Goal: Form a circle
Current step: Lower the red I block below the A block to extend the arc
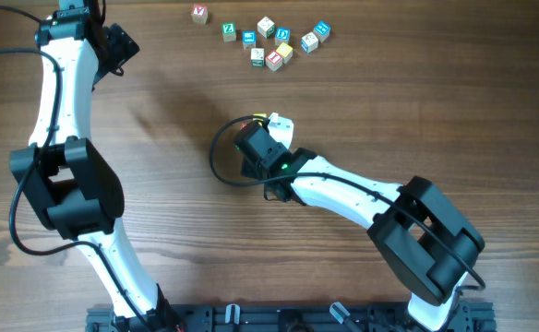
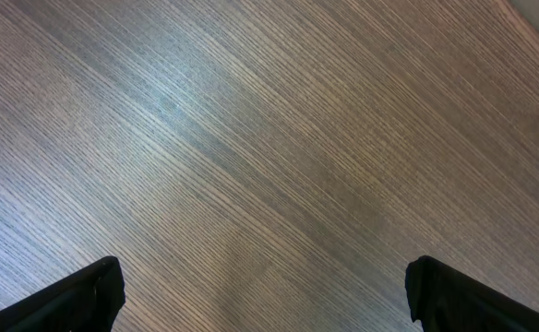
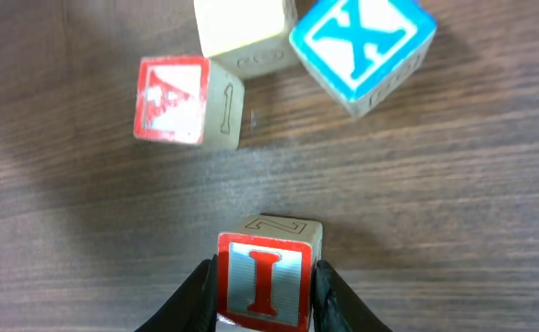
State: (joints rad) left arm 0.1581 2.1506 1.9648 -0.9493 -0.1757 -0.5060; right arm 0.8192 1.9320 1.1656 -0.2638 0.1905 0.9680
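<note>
- At mid-table, under the right arm's wrist: circle (image 1: 279, 123), judged not yet closed. From overhead only one pale face of it and small slivers of red and yellow show past the wrist.
- Wrist view gives four members:
  - A cube (image 3: 173, 100), red.
  - X cube (image 3: 362, 51), blue.
  - Pale cube (image 3: 244, 32), right against the X cube.
  - I cube (image 3: 263, 277), red, apart from the other three on the near side.
  - A fifth is not visible.
- Right gripper (image 3: 263, 293): narrowed onto the I cube, one finger flat against each side face. Cannot tell whether the cube sits on the table (image 1: 159, 120) or is raised off it.
- Handling, my judgement: small wooden cubes, light, rigid, not fragile. The painted faces are probably a little slick. A slight nudge would likely skid or twist one on the smooth top, so neighbours will shift if bumped.
- Where to hold: two opposite flat side faces, squarely, the way the I cube is taken. A corner-wise pinch would likely spin it out.
- Left gripper (image 2: 265, 295): spread wide, nothing between its fingers, over bare table at the far left, well apart from the circle.
- Loose cubes (image 1: 269, 41): a scatter near the far edge, apart from the circle.
</note>
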